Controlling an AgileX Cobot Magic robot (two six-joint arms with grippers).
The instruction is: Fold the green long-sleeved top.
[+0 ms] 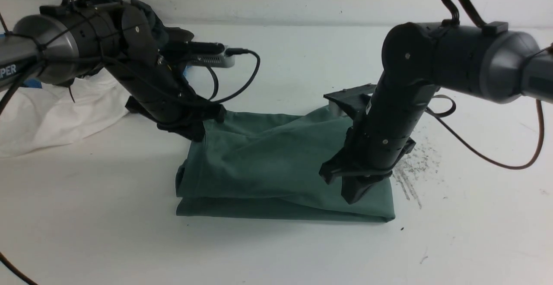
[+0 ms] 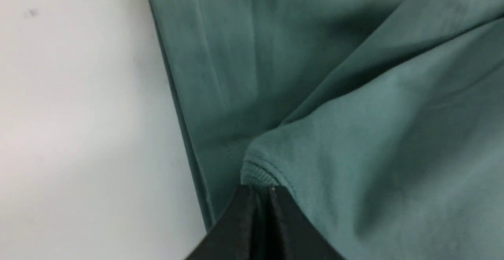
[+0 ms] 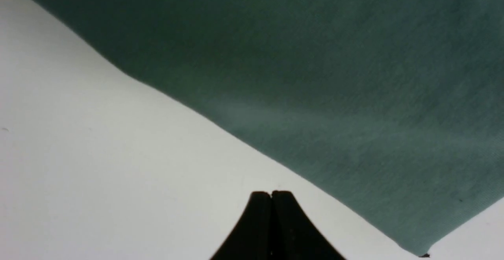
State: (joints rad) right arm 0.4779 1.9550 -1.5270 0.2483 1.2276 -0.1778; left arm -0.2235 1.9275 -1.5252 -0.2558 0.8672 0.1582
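Note:
The green long-sleeved top point(image 1: 268, 164) lies partly folded in layers at the table's middle; its logo and label are hidden. My left gripper point(image 1: 203, 127) is shut on a ribbed edge of the top at its far left corner and holds that corner raised. In the left wrist view the gripper point(image 2: 258, 189) pinches the ribbed green cloth point(image 2: 393, 134). My right gripper point(image 1: 354, 196) is shut and empty, hovering by the top's near right part. In the right wrist view its tips point(image 3: 271, 193) show against white table, with the top's edge point(image 3: 354, 75) just beyond.
A white garment point(image 1: 52, 103) lies at the far left, with a dark garment point(image 1: 151, 17) behind my left arm. The grey device point(image 1: 211, 58) with a black cable is the camera on my left arm. Black scuff marks point(image 1: 410, 172) are right of the top.

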